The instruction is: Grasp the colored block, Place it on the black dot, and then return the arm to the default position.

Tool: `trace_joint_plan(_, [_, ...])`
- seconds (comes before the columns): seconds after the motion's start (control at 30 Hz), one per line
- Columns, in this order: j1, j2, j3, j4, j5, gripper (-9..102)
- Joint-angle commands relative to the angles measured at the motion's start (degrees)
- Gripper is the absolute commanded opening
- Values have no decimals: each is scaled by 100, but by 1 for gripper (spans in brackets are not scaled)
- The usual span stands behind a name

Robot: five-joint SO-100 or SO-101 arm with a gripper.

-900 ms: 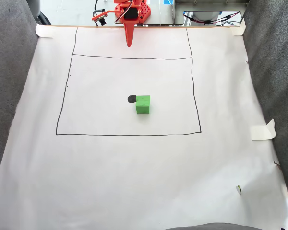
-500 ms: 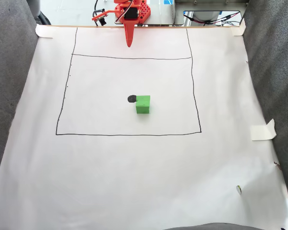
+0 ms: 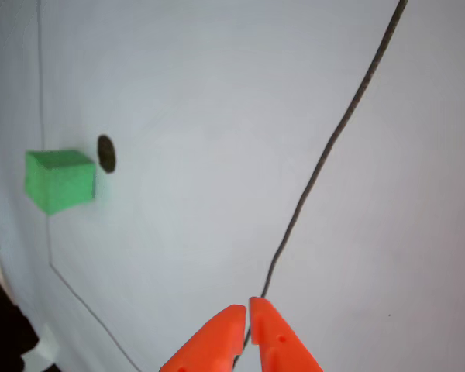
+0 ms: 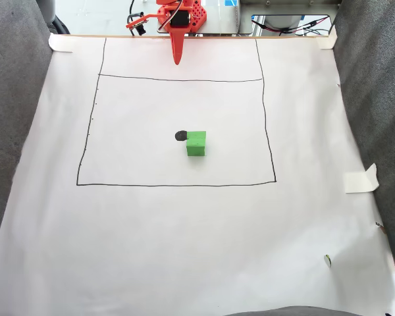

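A small green block, likely light, soft foam best pinched across opposite flat sides, sits just beside the black dot, well apart from the empty, closed orange gripper.

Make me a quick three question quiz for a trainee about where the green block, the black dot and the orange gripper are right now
1. True or false: the green block fully covers the black dot.
2. In the fixed view, the block lies beside the dot on which side: A left, B right, C above?
3. Fill in: the gripper is ____ and holds nothing.

Key: 1 false, the dot shows beside the block. 2 B. 3 shut, up by the top line of the drawn box, far from the block.
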Motion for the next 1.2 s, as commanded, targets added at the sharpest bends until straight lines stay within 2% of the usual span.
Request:
trace_joint_plan(0.0, [9,35,-44,9,-9,0])
trace_joint_plan(0.27, [141,-369,-246,-536,-255,0])
trace_joint_plan(0.37, [132,-923,-949,-290,-70,0])
trace_joint_plan(0.57, [44,-2769,-3103,738,650,0])
trace_joint_plan(0.77, [-26,-4790,-4509,932,1055,0])
trace_joint_plan(0.9, [-9,-5889,-5590,1354,1292,0])
trace_joint_plan(1.0, [0,-6548,-6179,1433,1424,0])
trace_joint_plan(1.17, [9,-7418,-6759,1063,1503,0])
